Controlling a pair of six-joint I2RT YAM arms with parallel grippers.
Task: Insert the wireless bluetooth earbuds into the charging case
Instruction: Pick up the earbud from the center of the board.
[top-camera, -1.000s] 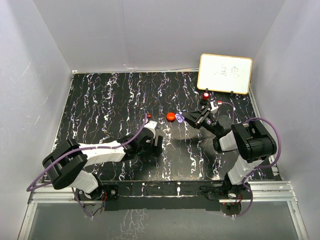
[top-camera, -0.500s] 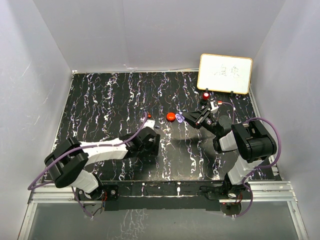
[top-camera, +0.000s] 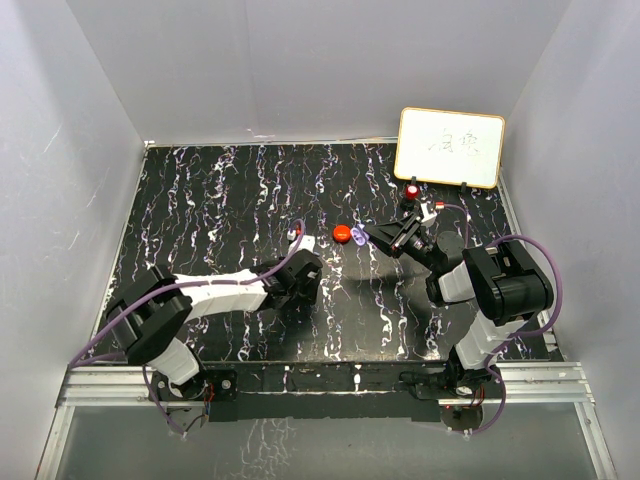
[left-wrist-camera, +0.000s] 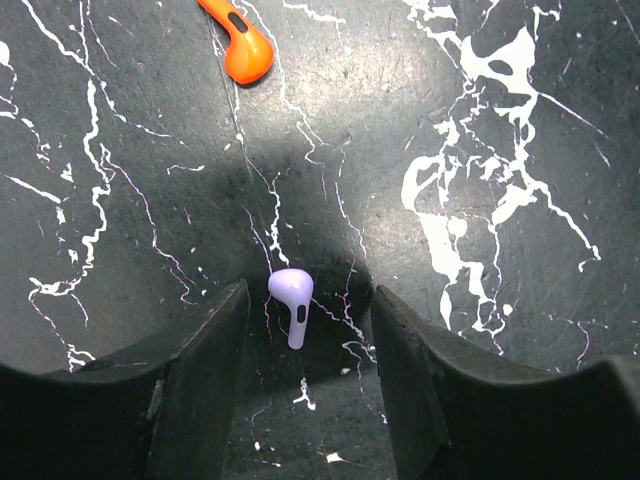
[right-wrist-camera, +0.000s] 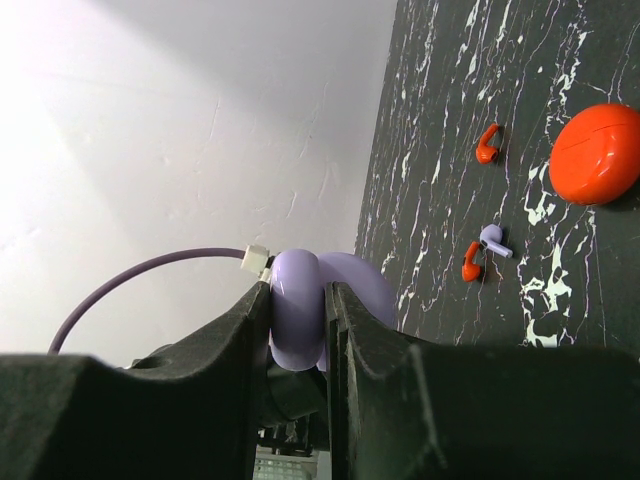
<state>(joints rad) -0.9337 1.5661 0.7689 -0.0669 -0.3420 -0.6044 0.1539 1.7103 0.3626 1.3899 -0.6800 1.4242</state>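
Left wrist, purple earbud (left-wrist-camera: 293, 305), stem toward camera

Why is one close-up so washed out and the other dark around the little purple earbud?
Right wrist view: the white wall is overexposed glare; the right gripper, clamped on a purple case, is dark and soft near the lens. Left wrist view: the left gripper shades the table around the purple earbud. Top view: evenly lit.

black white-veined tabletop (top-camera: 200, 200), plain pale walls (top-camera: 250, 70), small whiteboard (top-camera: 450, 147) propped far right.
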